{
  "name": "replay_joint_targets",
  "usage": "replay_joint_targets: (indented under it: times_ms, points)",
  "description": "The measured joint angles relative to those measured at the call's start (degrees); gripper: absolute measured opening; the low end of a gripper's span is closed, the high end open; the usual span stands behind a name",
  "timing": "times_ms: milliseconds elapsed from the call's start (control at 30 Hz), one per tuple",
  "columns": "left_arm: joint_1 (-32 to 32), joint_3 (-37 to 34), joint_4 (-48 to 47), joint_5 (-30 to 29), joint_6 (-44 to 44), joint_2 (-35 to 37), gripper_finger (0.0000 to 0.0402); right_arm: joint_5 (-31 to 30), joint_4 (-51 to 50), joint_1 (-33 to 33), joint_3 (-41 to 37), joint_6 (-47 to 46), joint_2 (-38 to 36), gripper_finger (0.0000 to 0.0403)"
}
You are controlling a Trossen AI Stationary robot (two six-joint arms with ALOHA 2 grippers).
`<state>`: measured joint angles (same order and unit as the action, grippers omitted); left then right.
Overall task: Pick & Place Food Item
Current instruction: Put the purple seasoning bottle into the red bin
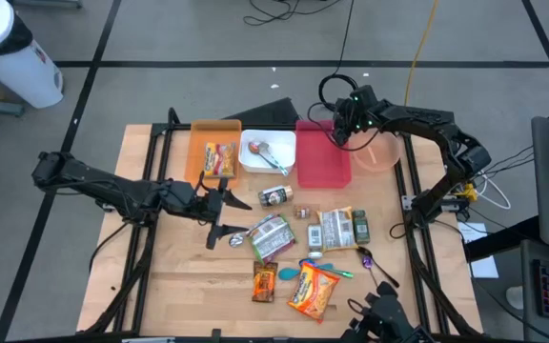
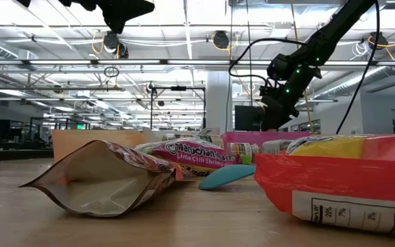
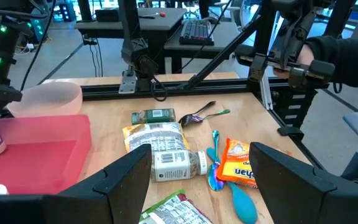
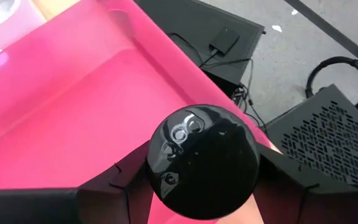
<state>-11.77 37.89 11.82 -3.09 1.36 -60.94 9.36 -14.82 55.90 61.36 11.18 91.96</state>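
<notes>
A small bottle with a round glossy black cap [image 4: 202,163] is clasped between the right gripper's [image 1: 339,131] fingers above the pink plastic tray [image 1: 322,164], while the left gripper [image 1: 219,213] hovers spread over the wooden table [image 1: 170,276].

So the high cam hangs straight above, looking down on the whole wooden table [image 1: 160,286] plus floor all round. The low cam sits right at tabletop level, staring across the boards into the room, so close that food packets fill its foreground. Left wrist cam looks forward between that arm's own open jaws, over the packets toward a desk beyond the table edge. Right wrist cam is tight in, staring down past a black lid [image 4: 204,160] clamped between its jaws, onto the pink tray [image 4: 73,106] just below. That tray shows in all four views [image 1: 322,167] [image 2: 242,139] [image 3: 36,149].
</notes>
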Motion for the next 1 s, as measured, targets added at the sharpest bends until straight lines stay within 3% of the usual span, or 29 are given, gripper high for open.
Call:
replay_joint_targets:
  times_ms: [467,1000]
  points:
    - [0.9,0.0,5.9,0.0,-2.5,-5.8,0.0273,-0.6,0.0,0.0,0.0,-0.4,0.0,0.0202]
    - [0.9,0.0,6.3,0.1,-2.6,-6.0,0.0274,-0.6,0.0,0.0,0.0,0.2,0.0,0.0236]
